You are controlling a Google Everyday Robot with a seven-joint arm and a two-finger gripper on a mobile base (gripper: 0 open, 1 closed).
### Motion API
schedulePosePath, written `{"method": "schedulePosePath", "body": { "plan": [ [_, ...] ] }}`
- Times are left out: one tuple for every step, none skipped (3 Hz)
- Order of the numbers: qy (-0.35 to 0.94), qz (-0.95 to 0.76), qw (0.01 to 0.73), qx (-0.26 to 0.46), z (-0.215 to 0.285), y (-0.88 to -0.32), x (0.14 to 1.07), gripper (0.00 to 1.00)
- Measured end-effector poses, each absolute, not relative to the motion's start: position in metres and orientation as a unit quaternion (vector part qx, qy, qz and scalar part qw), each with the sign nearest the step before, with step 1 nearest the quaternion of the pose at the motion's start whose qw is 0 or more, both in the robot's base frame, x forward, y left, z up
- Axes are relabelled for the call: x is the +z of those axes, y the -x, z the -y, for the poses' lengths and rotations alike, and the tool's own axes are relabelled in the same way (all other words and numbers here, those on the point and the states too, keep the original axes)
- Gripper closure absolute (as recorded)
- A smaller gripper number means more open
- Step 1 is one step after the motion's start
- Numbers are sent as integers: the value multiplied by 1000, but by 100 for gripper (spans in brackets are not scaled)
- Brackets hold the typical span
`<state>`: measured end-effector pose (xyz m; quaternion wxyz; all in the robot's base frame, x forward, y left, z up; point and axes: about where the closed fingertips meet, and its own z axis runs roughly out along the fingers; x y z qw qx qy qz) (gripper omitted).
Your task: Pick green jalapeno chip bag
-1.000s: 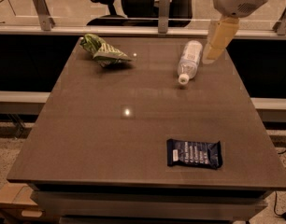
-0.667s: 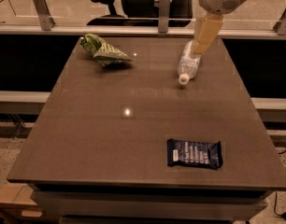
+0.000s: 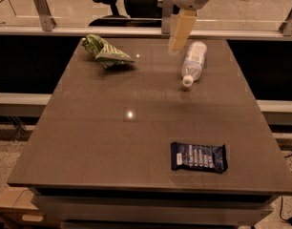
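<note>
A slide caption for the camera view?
Gripper hovers beside the plastic bottle; green jalapeno chip bag untouched at far left.

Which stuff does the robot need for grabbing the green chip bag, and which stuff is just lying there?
For the job:
green jalapeno chip bag, far-left part of the table
pincer, hovering over the far edge

Just lying about:
plastic bottle, on its side
dark blue packet, near the front

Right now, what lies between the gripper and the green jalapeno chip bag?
Nothing: in the camera view, only bare table separates the gripper, above the far side, from the green jalapeno chip bag.
</note>
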<state>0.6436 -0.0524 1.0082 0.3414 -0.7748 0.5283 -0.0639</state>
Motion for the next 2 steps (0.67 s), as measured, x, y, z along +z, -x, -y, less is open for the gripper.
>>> {"method": "schedulePosePath", "body": {
  "plan": [
    [788, -516, 332, -46, 23, -658, 996, 0],
    [792, -518, 320, -50, -3, -674, 980, 0]
  ]
}}
